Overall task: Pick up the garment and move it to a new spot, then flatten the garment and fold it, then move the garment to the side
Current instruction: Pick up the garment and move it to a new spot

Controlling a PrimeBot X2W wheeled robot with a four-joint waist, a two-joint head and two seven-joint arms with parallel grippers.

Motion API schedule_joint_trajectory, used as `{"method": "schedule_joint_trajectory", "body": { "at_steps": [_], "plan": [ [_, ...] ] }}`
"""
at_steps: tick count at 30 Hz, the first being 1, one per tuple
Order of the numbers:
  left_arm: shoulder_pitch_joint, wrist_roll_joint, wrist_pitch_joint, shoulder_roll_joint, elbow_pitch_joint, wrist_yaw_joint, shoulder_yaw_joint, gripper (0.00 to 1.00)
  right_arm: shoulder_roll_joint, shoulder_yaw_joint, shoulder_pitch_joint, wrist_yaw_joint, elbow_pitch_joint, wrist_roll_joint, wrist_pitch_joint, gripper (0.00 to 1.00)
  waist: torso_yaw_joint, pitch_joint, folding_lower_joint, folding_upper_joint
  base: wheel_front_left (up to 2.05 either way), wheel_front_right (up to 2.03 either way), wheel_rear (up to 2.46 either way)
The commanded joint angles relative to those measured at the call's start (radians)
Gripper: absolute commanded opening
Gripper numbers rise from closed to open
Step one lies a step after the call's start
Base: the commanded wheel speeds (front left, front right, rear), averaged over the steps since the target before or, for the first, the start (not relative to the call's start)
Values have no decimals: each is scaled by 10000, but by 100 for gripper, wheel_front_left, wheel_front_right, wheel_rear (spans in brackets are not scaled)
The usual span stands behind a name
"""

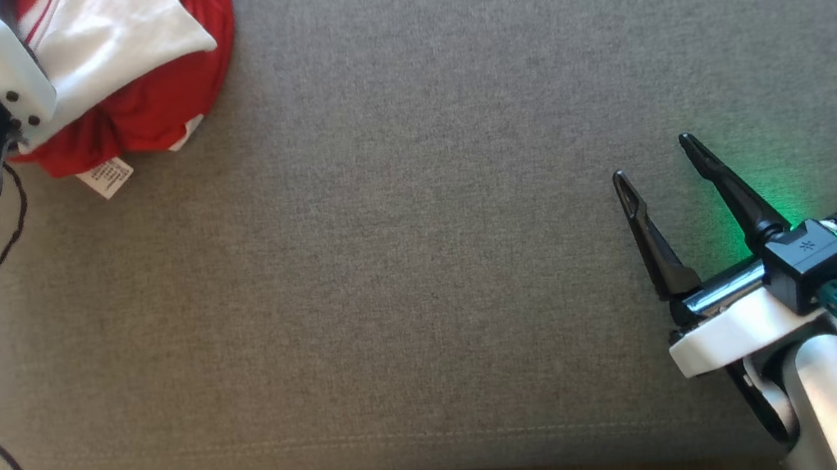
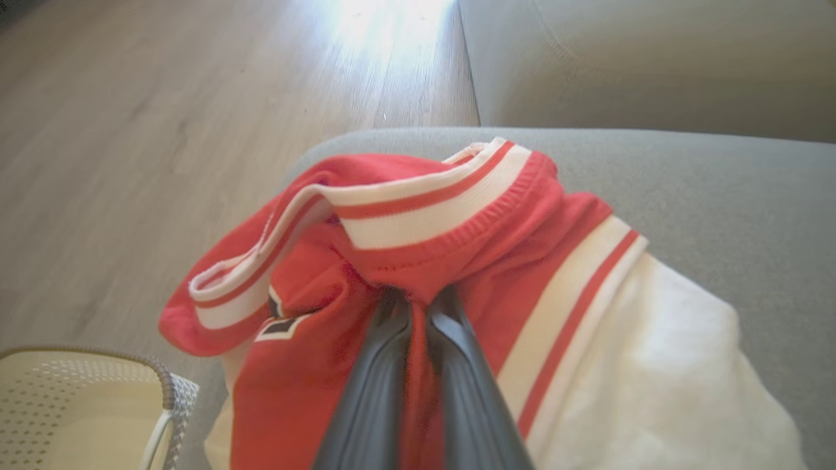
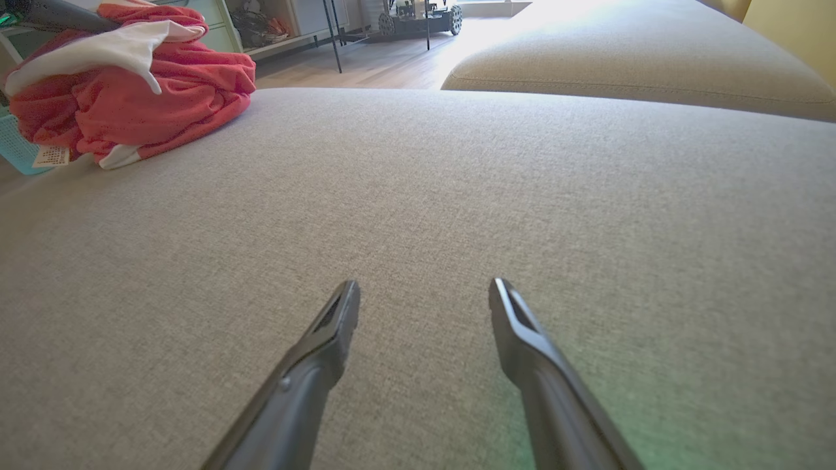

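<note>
Left claw (image 2: 419, 297) clamps the red-and-white garment (image 2: 457, 215) near a pale basket (image 2: 166, 385); right claw (image 1: 653, 158) gapes over the cushion (image 1: 417, 227).

Garment (image 1: 143, 110): red jersey-type top with white panels and red-and-white striped ribbed trim (image 2: 431, 209). Crumpled in a loose heap, not flattened, not folded. White panel (image 1: 107, 41) drapes over the top of the heap, with red fabric bunched below and around it. Small white care label (image 1: 107, 178) sticks out at the heap's near edge, flat on the surface. Small dark-and-white badge (image 2: 281, 323) on the red part. Heap sits at the far-left corner of the grey cushion (image 1: 460, 179), close to its edge. Red fold just under the striped trim is pinched in the left gripper (image 2: 418, 297).
</note>
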Motion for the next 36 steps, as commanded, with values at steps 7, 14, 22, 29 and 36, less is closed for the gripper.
{"method": "schedule_joint_trajectory", "body": {
  "at_steps": [7, 14, 22, 29, 36],
  "plan": [
    [-689, -205, -1895, 933, -1016, 3, -588, 0, 9, 416, 198, -2, -70, 300, -63, 100, 116, -1156, -1, 0, 0, 0, 0],
    [-957, -260, -3063, 1221, -2238, 3, -1093, 0, 9, 631, 310, -2, -80, 797, -63, 100, -322, -2104, -1, 0, 0, 0, 0],
    [-941, -530, -2874, 1167, -3993, 2, -1458, 0, 9, 764, 375, -2, -365, 1429, -63, 100, -1613, -2680, -1, 0, 0, 0, 0],
    [-874, -949, -2199, 864, -5217, 47, -1574, 0, 9, 807, 248, -2, -661, 1866, -63, 100, -3031, -2677, -1, 0, 0, 0, 0],
    [-442, -1203, -1378, 363, -5750, 118, -2141, 0, 9, 883, 99, -2, -998, 2409, -63, 100, -4916, -2525, -1, 0, 0, 0, 0]
  ]
}}
